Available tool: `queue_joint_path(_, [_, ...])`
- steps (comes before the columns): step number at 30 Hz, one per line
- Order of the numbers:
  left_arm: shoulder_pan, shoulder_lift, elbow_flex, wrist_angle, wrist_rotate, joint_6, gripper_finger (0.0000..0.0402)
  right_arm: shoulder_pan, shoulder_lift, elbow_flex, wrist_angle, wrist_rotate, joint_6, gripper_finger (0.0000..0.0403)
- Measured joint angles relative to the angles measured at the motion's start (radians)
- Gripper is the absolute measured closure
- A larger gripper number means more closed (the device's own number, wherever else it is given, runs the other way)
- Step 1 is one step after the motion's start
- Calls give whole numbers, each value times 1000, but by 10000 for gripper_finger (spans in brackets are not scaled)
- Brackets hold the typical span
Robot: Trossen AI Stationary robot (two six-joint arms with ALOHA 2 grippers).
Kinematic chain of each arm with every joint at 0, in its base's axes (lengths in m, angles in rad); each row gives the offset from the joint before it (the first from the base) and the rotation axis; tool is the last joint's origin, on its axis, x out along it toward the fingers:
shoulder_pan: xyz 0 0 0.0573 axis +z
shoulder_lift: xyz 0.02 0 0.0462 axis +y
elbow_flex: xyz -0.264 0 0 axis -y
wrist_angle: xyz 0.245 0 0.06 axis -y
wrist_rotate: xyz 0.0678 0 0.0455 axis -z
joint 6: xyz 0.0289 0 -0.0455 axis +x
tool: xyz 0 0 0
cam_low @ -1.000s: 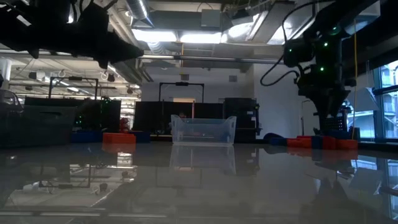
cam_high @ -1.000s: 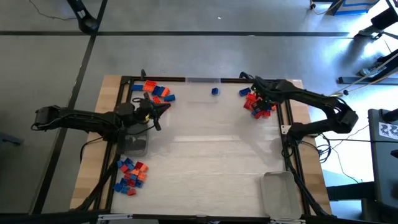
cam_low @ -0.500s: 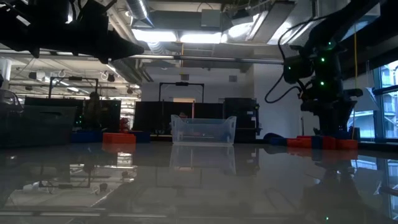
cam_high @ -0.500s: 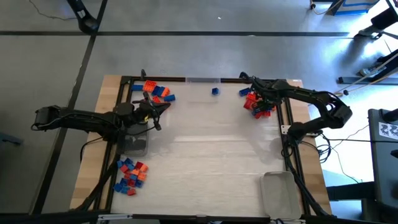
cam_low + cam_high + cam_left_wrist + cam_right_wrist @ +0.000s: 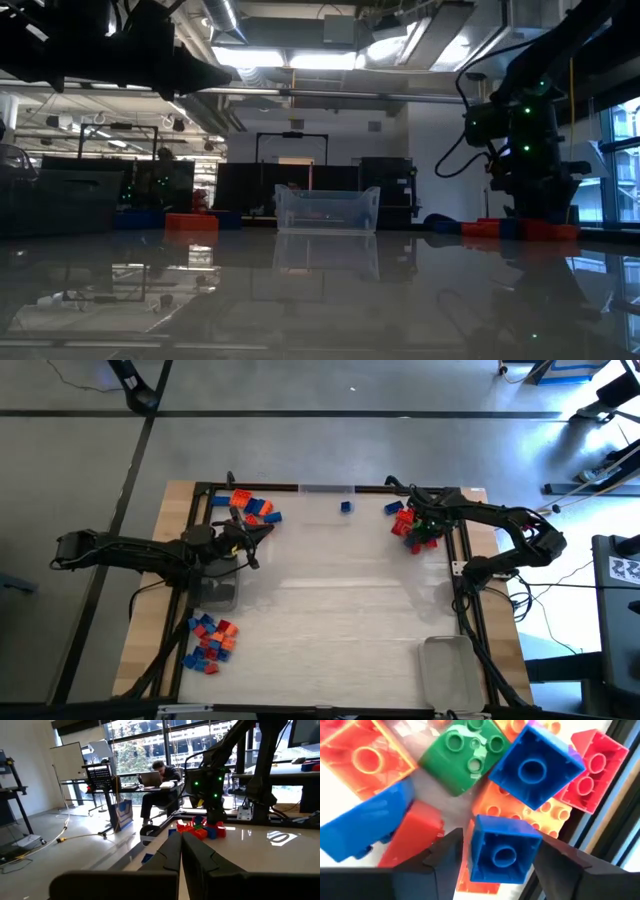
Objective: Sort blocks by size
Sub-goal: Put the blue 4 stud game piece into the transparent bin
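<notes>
On the table's left side the left gripper (image 5: 262, 530) hangs clenched on nothing, its 2 fingers (image 5: 176, 851) pressed together, just beside a pile of red, orange and blue blocks (image 5: 252, 506) near the far edge, with another pile (image 5: 211, 641) nearer the front. A single blue block (image 5: 345, 507) lies alone mid-table by a clear tray (image 5: 326, 208) at the far edge. At the far right the right gripper (image 5: 415, 525) sits low in a third pile (image 5: 412, 526), its jaws straddling a small blue block (image 5: 502, 849); whether they pinch it I cannot tell.
</notes>
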State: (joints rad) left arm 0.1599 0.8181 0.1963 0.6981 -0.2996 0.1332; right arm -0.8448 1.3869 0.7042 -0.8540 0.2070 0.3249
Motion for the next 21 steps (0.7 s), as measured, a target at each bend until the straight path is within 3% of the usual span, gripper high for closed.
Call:
queue_joint_path(8, [0,0,0,0,0,-2,400,0,-2,0,0,33,-28,262])
queue_joint_path(11, [0,0,0,-1,0,-2,400,0,-2,0,0,36,-42,262])
queue_joint_path(17, [0,0,0,2,0,6,400,0,-14,25,-17,35,-45,219])
queue_joint_path(21, [0,0,0,2,0,5,400,0,-33,77,-45,34,-61,225])
